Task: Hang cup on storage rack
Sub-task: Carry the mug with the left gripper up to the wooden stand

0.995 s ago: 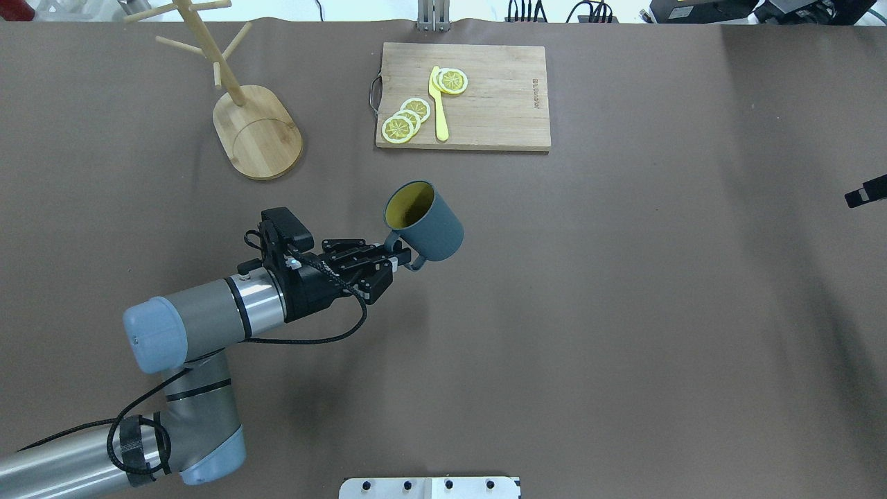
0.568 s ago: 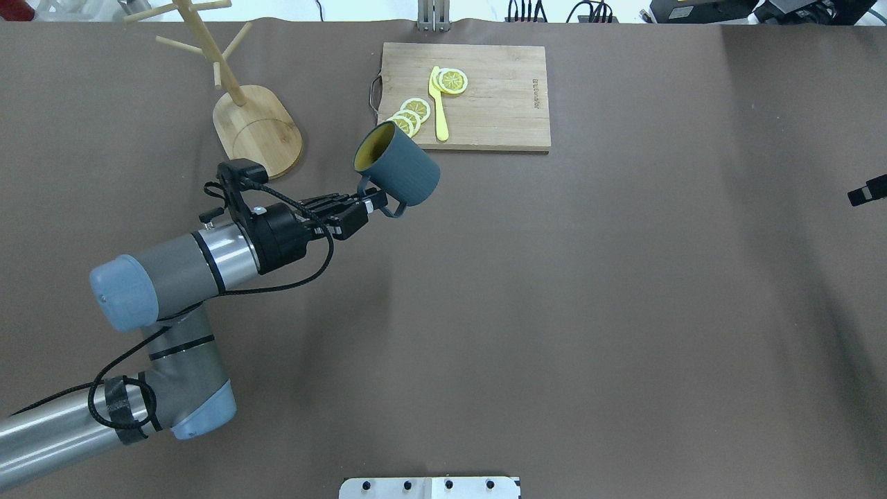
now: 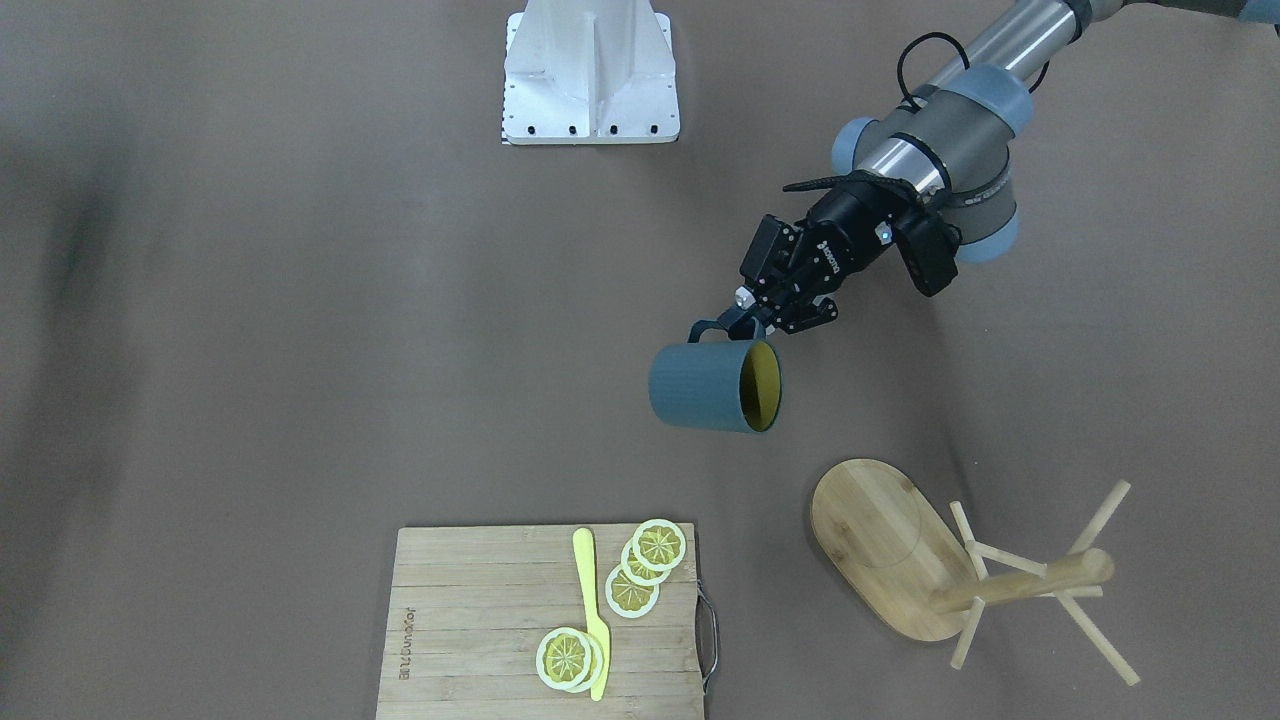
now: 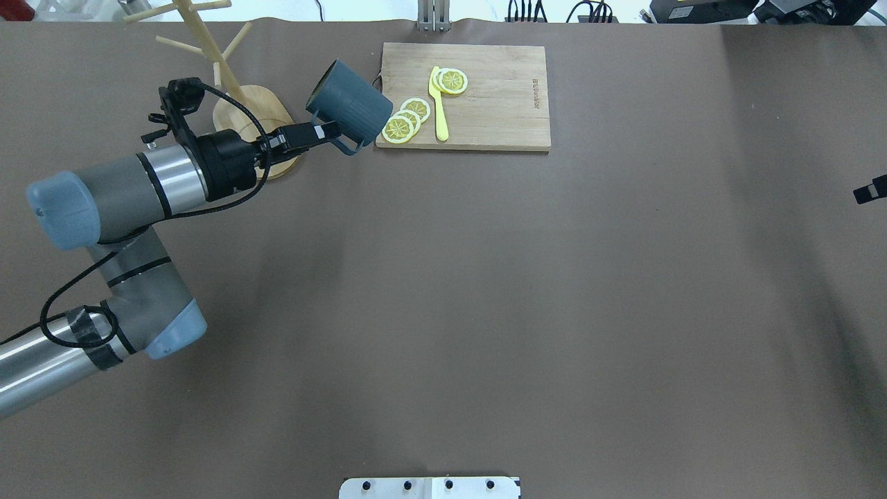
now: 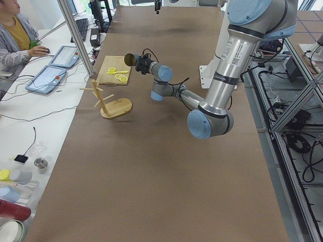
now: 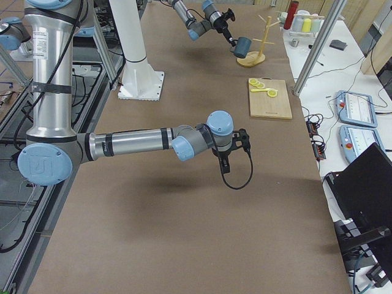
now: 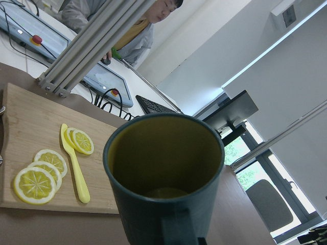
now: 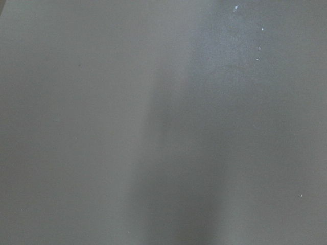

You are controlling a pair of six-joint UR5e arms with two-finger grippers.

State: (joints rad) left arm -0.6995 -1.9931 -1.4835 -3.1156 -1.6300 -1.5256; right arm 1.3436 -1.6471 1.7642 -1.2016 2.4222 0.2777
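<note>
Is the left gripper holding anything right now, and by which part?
Yes. The left gripper holds the cup by its loop handle.

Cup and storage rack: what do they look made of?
The cup: matte dark teal outside, faintly ribbed, yellowish inside, no sharp glare; plastic or matte-glazed ceramic, cannot tell which. The storage rack: light bamboo or similar wood, bare or lightly sealed; grain lines show on the oval base, post and pegs share that tone.
</note>
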